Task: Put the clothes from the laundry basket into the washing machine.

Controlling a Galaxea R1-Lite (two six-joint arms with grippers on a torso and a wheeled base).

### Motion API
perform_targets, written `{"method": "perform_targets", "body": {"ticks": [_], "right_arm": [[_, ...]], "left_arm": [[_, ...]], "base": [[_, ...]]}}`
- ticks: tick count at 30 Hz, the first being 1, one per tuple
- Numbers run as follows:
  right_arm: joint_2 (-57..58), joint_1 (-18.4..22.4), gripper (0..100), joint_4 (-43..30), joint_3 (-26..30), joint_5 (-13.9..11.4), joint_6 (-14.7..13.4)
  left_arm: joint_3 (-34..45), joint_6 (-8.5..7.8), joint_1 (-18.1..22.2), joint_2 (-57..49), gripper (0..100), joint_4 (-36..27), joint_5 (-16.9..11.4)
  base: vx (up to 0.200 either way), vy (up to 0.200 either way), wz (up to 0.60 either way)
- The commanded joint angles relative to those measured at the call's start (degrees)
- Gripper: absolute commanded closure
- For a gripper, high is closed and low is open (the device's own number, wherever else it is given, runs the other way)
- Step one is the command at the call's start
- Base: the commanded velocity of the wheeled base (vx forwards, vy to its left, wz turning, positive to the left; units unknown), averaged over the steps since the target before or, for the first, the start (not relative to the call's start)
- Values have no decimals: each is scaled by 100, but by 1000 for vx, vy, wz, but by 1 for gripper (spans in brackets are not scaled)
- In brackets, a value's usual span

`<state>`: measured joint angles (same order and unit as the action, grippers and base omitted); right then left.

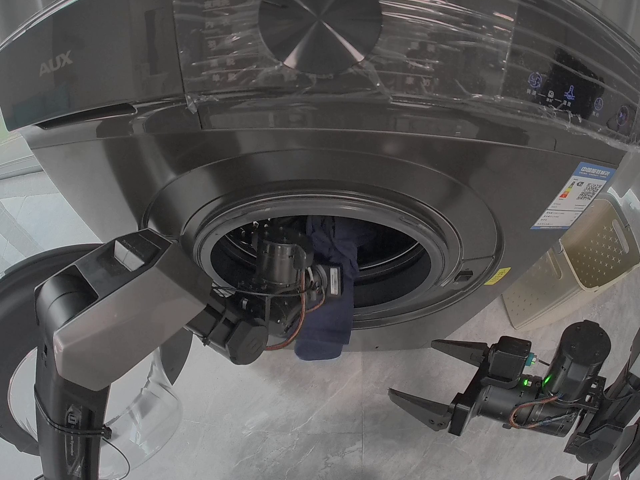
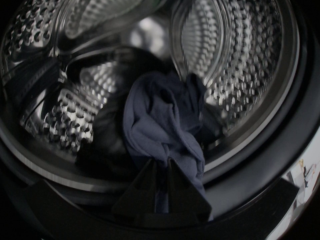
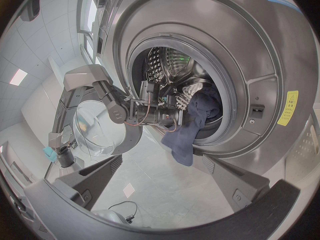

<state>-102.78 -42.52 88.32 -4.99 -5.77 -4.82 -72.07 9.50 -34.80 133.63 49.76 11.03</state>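
Head view, navy garment point(image 1: 327, 328) draped over the washing machine point(image 1: 427, 168) opening rim, right hand point(image 1: 412, 369) spread open near the floor point(image 1: 300, 421), left wrist view, left hand point(image 2: 161, 165) clenched on the navy garment, right wrist view, navy garment hanging from the opening.

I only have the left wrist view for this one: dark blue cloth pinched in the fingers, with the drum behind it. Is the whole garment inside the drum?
Observer: No. The head view shows the tail of the dark blue garment hanging out over the door opening of the washing machine and down its front.
Reviewer: Where is the other arm?
Observer: The right gripper is low over the floor, in front of the machine toward its right. It is open and holds nothing.
Reviewer: And the laundry basket?
Observer: The laundry basket stands on the floor against the machine's right side. I cannot tell what is in it.
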Motion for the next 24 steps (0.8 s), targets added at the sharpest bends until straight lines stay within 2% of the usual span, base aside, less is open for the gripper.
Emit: {"method": "perform_targets", "body": {"ticks": [1,8,13,14,22,24], "right_arm": [[30,-2,0,1,-90,-3,-2],[30,-2,0,1,-108,-3,-2],[30,-2,0,1,-117,-3,-2],[30,-2,0,1,-117,-3,-2],[30,-2,0,1,-108,-3,-2],[21,-11,0,1,-108,-3,-2]], "left_arm": [[-1274,35,167,567,100,693,4],[-2338,70,308,1156,100,1044,74],[-2276,105,281,1121,100,1036,92],[-2215,105,264,1086,0,1036,92],[-1441,123,132,523,0,631,83],[-1195,114,114,453,0,482,4]], "base": [[0,0,0],[0,0,0],[0,0,0],[0,0,0],[0,0,0],[0,0,0]]}}
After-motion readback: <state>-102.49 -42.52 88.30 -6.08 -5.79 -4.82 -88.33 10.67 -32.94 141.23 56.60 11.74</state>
